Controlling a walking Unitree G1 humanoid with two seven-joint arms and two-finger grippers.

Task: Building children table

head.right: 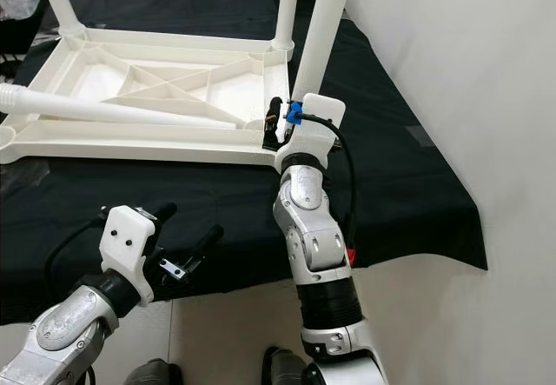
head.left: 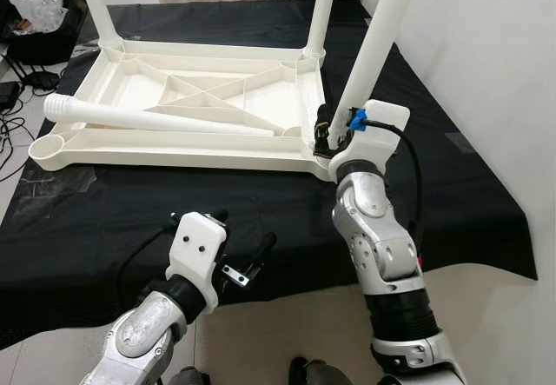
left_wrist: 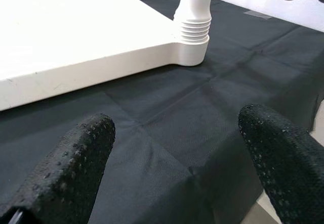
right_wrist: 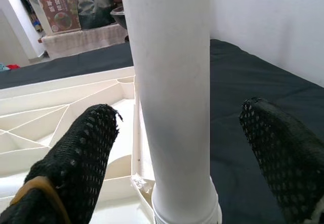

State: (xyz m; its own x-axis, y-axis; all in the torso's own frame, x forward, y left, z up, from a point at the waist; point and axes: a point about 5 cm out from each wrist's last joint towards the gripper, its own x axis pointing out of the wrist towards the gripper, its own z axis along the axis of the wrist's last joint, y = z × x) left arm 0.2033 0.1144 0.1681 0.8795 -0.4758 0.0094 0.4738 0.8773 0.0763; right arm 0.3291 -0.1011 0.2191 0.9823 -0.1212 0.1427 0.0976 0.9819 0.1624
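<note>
- Nearest, down low, the left gripper hangs over the front edge of the black cloth, fingers spread apart and holding nothing.
- Its wrist view looks between the two dotted black fingertips across bare cloth to the near right corner of the upturned white table, where the threaded base of a leg sits in its socket; the seam and creases in the cloth are plain here, less so from the head.
- A little further in, the right gripper is at that same corner, its fingers open on either side of the near right leg, which stands upright. From the head views I cannot tell if they touch it; the right wrist view shows the leg standing between the two fingers with a gap at each side.
- The table lies upside down on the cloth, ribs showing. A loose leg lies across its underside, and the near left socket has no leg in it.
- At the far corners two more legs stand upright: far left leg, far right leg.
- On the right, the white wall runs close along the cloth's edge; bare cloth lies between the table and the front edge.
- Cables and a clear plastic bag lie off to the left.
</note>
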